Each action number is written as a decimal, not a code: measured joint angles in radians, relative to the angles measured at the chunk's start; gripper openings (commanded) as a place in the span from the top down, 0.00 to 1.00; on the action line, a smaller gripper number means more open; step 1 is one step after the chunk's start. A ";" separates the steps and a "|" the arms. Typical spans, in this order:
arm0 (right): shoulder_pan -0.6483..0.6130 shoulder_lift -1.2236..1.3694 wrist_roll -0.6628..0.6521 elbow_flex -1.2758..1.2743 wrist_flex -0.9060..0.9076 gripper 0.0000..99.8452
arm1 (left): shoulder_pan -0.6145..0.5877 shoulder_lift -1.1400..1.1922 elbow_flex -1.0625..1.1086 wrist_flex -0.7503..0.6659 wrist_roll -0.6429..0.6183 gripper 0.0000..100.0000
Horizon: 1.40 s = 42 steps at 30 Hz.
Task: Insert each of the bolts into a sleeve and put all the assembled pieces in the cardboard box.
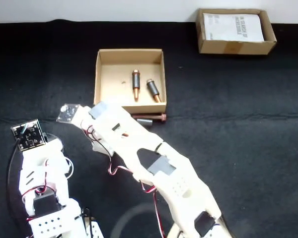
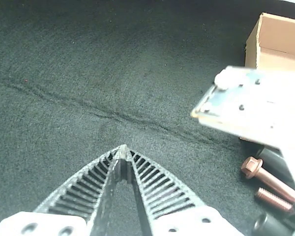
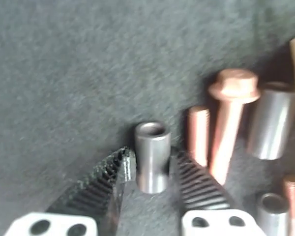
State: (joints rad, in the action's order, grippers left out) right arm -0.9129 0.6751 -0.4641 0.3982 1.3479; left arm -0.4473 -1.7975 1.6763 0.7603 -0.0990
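Observation:
My right gripper (image 3: 153, 162) is closing on a dark sleeve (image 3: 151, 140) that stands upright on the black mat, one finger on each side. Just beyond it lie a copper bolt (image 3: 230, 123) with a flanged head, a second bolt's threaded shank (image 3: 198, 135) and another grey sleeve (image 3: 268, 120). More loose sleeves and bolts (image 2: 268, 179) lie under the right arm (image 1: 139, 144). The cardboard box (image 1: 102, 82) holds two assembled pieces (image 1: 136, 84) (image 1: 153, 90). My left gripper (image 2: 123, 150) is shut and holds nothing, low over bare mat.
One bolt and a separate sleeve (image 1: 149, 119) lie on the mat by the box's front wall. A second cardboard box (image 1: 236, 45) with a paper sheet stands at the back right. The left arm (image 1: 39, 168) is at the front left.

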 measured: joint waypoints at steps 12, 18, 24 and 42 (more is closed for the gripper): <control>0.068 0.005 0.000 0.129 0.141 0.99 | 0.000 0.000 0.000 0.000 0.000 0.99; 0.143 0.003 0.008 0.535 0.377 0.99 | 0.000 0.000 0.000 0.000 0.000 0.99; 0.235 -0.092 0.161 0.698 0.405 0.99 | 0.000 0.000 0.000 0.000 0.000 0.99; 0.350 -1.235 0.301 -0.370 0.405 0.99 | 0.034 0.000 0.000 0.100 0.081 0.99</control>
State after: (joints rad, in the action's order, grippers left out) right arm -0.5631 -0.5600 -0.1634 0.0284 1.7530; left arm -0.4135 -1.7975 1.6763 0.8600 -0.0176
